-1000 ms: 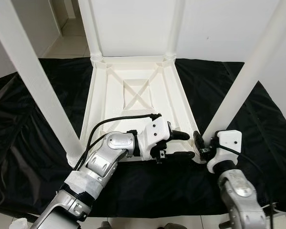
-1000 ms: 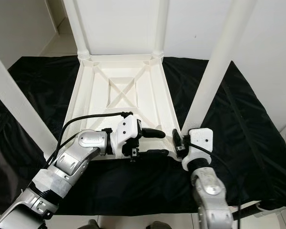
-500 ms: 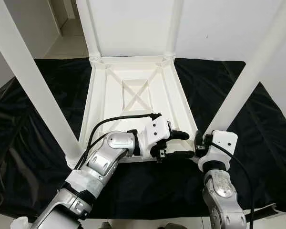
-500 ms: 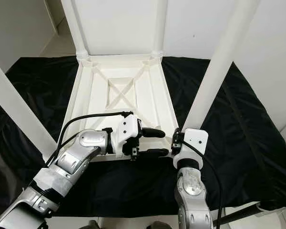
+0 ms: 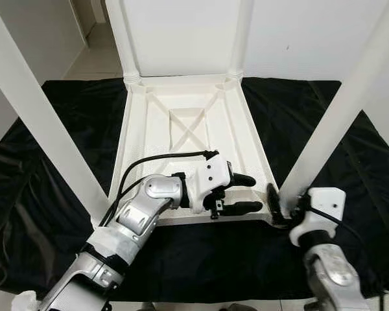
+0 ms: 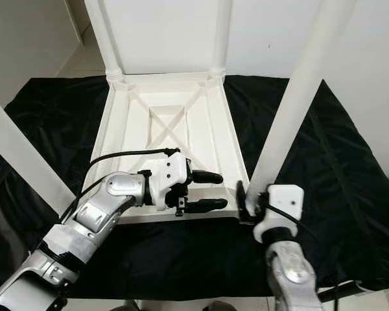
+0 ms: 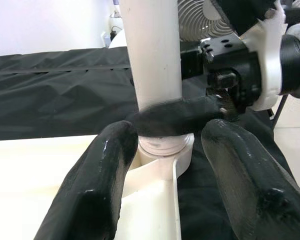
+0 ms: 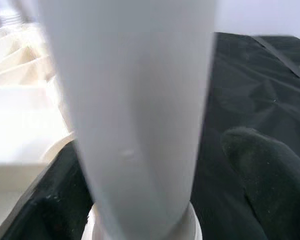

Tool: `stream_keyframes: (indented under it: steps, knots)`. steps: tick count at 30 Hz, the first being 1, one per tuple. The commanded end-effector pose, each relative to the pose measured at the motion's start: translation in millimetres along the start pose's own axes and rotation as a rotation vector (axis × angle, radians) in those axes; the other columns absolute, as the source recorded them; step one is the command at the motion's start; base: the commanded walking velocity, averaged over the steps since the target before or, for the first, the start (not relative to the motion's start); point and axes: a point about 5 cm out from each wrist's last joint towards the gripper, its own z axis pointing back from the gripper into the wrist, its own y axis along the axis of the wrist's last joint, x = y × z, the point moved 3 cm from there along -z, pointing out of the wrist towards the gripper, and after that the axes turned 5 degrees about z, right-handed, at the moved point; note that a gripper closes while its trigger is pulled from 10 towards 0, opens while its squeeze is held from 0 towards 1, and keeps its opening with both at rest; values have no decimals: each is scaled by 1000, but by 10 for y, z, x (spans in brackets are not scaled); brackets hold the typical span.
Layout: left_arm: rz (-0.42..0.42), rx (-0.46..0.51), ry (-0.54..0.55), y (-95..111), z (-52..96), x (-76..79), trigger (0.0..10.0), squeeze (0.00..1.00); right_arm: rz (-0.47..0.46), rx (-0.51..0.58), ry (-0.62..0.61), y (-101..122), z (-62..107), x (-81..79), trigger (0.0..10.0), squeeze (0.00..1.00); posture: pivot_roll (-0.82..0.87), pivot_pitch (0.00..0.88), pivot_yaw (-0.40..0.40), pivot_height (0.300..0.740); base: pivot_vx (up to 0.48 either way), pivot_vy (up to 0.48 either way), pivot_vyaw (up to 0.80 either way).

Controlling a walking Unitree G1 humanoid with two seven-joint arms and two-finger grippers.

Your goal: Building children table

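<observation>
We have the inverted table top (image 5: 181, 123) flat on the black sheet (image 5: 52, 162), with four legs standing in its corners. Our right gripper (image 5: 280, 207) is open around the near-right leg (image 5: 330, 123) at its socket. Our left gripper (image 5: 243, 193) hovers spread, holding nothing, beside that socket. If we push sideways, the leg may tilt out of its seat.

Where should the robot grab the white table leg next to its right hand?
Low down, just above the collar where the near right leg meets the upturned tabletop. It's a round upright post, so fingers should come in level from the robot's side, one on each side.
</observation>
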Motion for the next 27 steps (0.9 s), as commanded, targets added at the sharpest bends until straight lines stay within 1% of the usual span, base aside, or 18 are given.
stream_keyframes:
  steps: [1, 2, 4, 7, 9, 13, 14, 15, 17, 22, 23, 24, 27]
  knots:
    - [-3, -18, -72, -40, 17, 72, 10000, 0, -7, -2, 97, -49, 25, -16, 10000, 0, -106, 0, 60, 740, 0, 0, 0]
    - [-2, -17, -72, -41, 15, 77, 10000, 0, -5, -8, 135, -75, 31, -6, 10000, 0, -104, 0, 58, 740, 0, 0, 0]
    - [-2, -16, -72, -41, 9, 83, 10000, 0, 3, -12, 171, -98, 30, 16, 10000, 0, -101, 0, 55, 740, 0, 0, 0]
    - [2, -9, -66, -34, -5, 89, 10000, 0, 9, -6, 208, -108, -22, 59, 10000, 0, -93, 0, 49, 740, 0, 0, 0]
    - [1, -6, -64, -30, -12, 95, 10000, 0, 29, -10, 244, -123, -74, 73, 10000, 0, -86, 0, 40, 740, 0, 0, 0]
    - [1, -5, -63, -29, -15, 98, 10000, 0, 39, -11, 257, -128, -101, 81, 10000, 0, -84, 0, 38, 740, 0, 0, 0]
    - [0, -3, -58, -25, -14, 95, 10000, 0, 58, -7, 273, -121, -163, 100, 10000, 0, -76, 0, 29, 740, 0, 0, 0]
    - [0, -3, -58, -25, -14, 95, 10000, 0, 58, -7, 273, -121, -163, 100, 10000, 0, -76, 0, 29, 740, 0, 0, 0]
    - [-3, 0, -45, -19, -9, 86, 10000, 0, 78, 4, 309, -97, -222, 112, 10000, 0, -67, 0, 19, 740, 0, 0, 0]
    - [-3, 1, -37, -16, -5, 74, 10000, 0, 86, 13, 337, -92, -241, 122, 10000, 0, -68, 0, 19, 740, 0, 0, 0]
    - [-2, 1, -37, -19, -7, 78, 10000, 0, 84, 14, 342, -98, -253, 133, 3529, 0, -71, 0, 21, 740, 0, 0, 0]
    - [-2, 1, -38, -21, -14, 81, 10000, 0, 78, 18, 355, -99, -261, 136, 0, 0, -77, 0, 22, 740, 0, 0, 0]
    - [-2, 2, -39, -22, -30, 80, 10000, 0, 69, 21, 375, -100, -259, 128, 0, 0, -81, 0, 24, 740, 0, 0, 0]
